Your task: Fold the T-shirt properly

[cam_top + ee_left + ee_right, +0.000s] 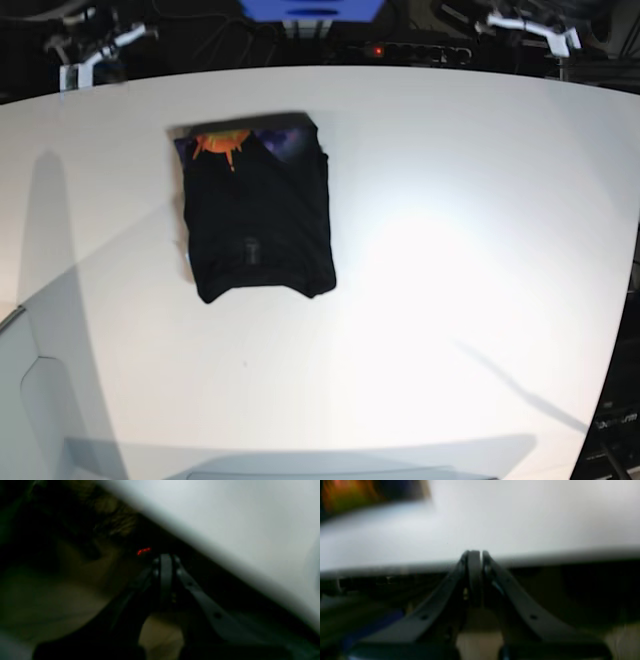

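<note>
The black T-shirt [258,215] lies folded into a rough rectangle on the white table [450,250], left of centre. Its orange sunburst-and-purple print [235,142] shows at the far edge of the fold. A blurred orange and dark patch, probably the T-shirt [350,492], shows at the top left of the right wrist view. My left gripper [166,558] is shut and empty, off the table's edge. My right gripper [475,553] is shut and empty, level with the table's edge. Both grippers show in the base view.
My white grippers are at the back left [90,52] and back right [530,26] corners. A blue object [310,8] and a strip with a red light [376,49] sit behind the far edge. The white table surface [225,517] fills the left wrist view's upper right.
</note>
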`<state>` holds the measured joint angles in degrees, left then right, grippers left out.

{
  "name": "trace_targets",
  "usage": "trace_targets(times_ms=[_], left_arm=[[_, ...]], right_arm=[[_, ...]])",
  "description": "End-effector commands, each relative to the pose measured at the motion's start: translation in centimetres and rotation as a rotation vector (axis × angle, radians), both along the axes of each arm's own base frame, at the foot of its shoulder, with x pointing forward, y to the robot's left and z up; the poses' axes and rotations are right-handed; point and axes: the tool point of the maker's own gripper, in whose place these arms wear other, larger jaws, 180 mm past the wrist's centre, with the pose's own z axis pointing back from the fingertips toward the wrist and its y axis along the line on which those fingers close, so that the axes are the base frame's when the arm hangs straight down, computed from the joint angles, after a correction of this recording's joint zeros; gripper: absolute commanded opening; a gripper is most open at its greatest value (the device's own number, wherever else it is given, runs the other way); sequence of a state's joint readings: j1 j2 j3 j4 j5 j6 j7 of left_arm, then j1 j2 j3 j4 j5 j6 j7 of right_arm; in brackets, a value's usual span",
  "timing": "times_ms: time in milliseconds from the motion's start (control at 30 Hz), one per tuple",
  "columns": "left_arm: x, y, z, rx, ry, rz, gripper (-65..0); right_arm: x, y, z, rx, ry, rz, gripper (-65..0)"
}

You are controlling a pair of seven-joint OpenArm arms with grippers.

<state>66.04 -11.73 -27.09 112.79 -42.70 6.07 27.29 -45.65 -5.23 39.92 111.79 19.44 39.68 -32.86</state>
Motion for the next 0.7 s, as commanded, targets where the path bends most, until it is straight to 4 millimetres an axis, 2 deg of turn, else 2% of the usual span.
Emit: trace_targets(times_ms=[0,67,100,133,200,267,333,400,467,533,567,667], left_arm=[[-1.0,-0.3,-0.2,0.029,0.022,-0.019,-65.0],[-3.7,-0.3,-1.9,0.113,0.121,-0.079,-65.0],[-5.7,-0.1,-3.1,0.146,0.193,-0.109,-65.0],[-7.1,0.1,-4.1,0.172,0.244,-0.135,-65.0],[-7.7,0.0,-6.4,0.202,0.267,-0.187,-65.0],[-8.7,0.6,-8.8,0.226,0.284,-0.224,-65.0],[-8.9,0.6,-11.7,0.225,0.292,-0.291,-65.0],[-9.0,1.5,-14.7,0.238,0.310,-0.343,-65.0],[-9.6,2.1,-17.7,0.231,0.347,-0.361,-65.0],[-9.0,2.4,-19.6,0.239,0.355,-0.394,-65.0],[-8.6,2.2,-20.6,0.242,0.356,-0.426,-65.0],[-7.1,1.8,-22.6,0.256,0.350,-0.485,-65.0]], right_arm=[[-1.1,-0.2,0.3,0.006,0.009,-0.005,-65.0],[-4.0,0.3,-0.7,0.031,0.085,-0.039,-65.0],[-5.3,0.6,-1.1,0.044,0.118,-0.054,-65.0],[-6.2,0.9,-1.6,0.058,0.140,-0.067,-65.0],[-8.0,1.3,-2.7,0.090,0.186,-0.100,-65.0],[-9.5,1.7,-4.3,0.126,0.233,-0.130,-65.0],[-10.9,2.3,-6.6,0.164,0.292,-0.154,-65.0],[-12.5,4.1,-9.8,0.224,0.363,-0.168,-65.0],[-13.2,6.1,-12.6,0.270,0.383,-0.167,-65.0],[-13.0,8.2,-14.7,0.316,0.364,-0.166,-65.0],[-13.0,9.9,-15.9,0.348,0.366,-0.146,-65.0],[-12.6,13.4,-18.7,0.396,0.366,-0.063,-65.0]])
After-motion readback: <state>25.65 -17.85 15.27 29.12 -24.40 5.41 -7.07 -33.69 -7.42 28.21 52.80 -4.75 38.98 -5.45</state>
